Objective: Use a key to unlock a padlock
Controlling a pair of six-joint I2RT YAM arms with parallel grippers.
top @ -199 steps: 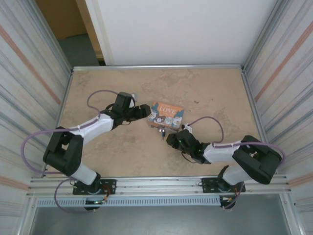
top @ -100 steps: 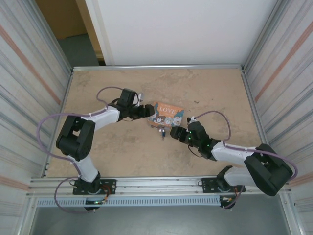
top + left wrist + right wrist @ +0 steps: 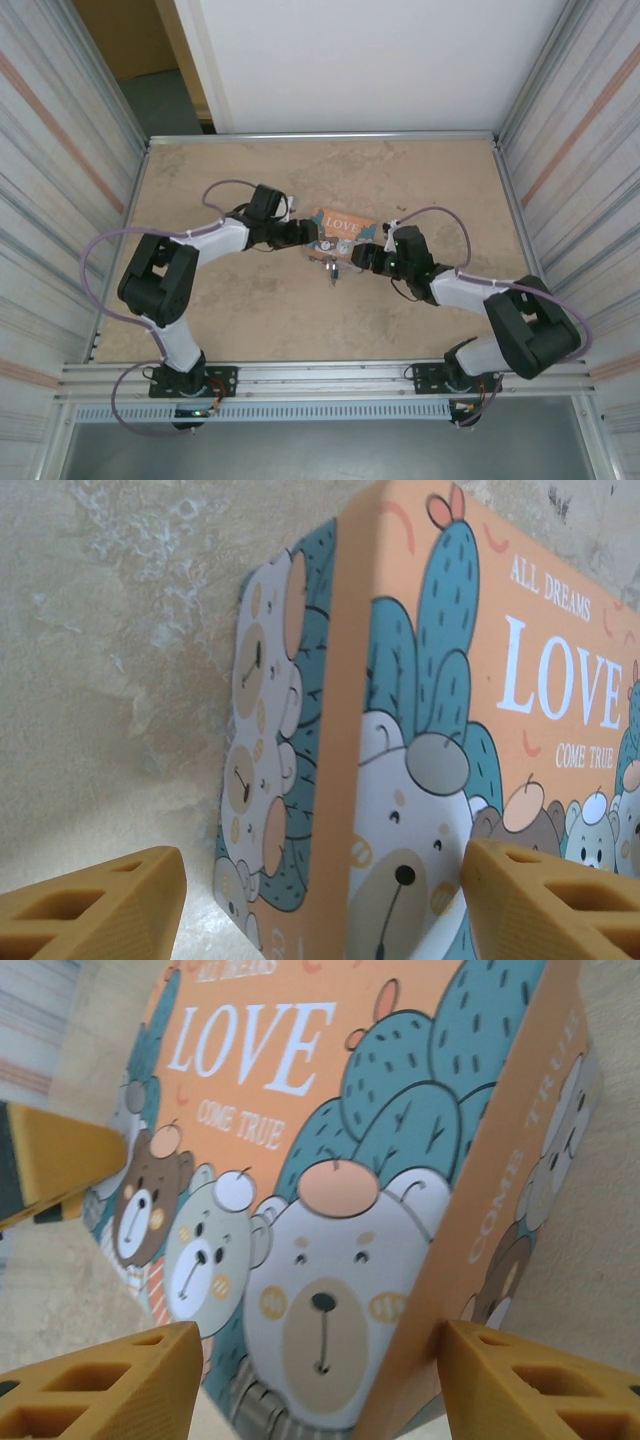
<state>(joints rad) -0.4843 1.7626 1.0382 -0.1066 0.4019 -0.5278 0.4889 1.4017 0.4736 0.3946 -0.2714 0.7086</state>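
Both pincers were seen spread open, nothing gripped: left pincer (image 3: 322, 865) and right pincer (image 3: 320, 1338) each straddled a corner of the LOVE tin (image 3: 343, 228). The padlock (image 3: 333, 271) was spotted on the desk (image 3: 420, 180), just at the tin's 6 o'clock. It's probably light, hard and slick, so it's best pinched across the flat body, not the shackle.

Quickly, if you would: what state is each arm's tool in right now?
Left tool: open, fingers either side of a corner of the tin, holding nothing.
Right tool: open, fingers either side of the tin's opposite corner, holding nothing.
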